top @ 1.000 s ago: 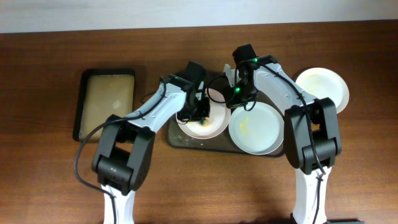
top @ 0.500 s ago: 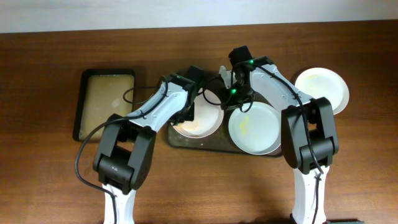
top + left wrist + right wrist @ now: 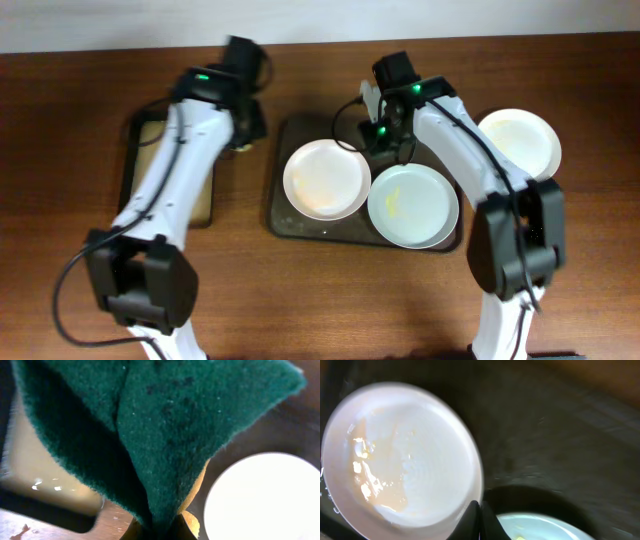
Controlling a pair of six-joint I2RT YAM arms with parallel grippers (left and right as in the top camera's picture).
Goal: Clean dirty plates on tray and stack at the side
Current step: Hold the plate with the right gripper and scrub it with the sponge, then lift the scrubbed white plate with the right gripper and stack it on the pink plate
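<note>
Sponge (image 3: 165, 435) is being clenched by left hand (image 3: 245, 130), right hand (image 3: 479, 508) is being held closed, empty; plates (image 3: 327, 180), likely stiff, wet-slippery, breakable, are being judged best pinched at rim.

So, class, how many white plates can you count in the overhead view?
3: the left plate and the middle plate lie on the tray; the right plate sits on the table beside it. None looks hidden.
</note>
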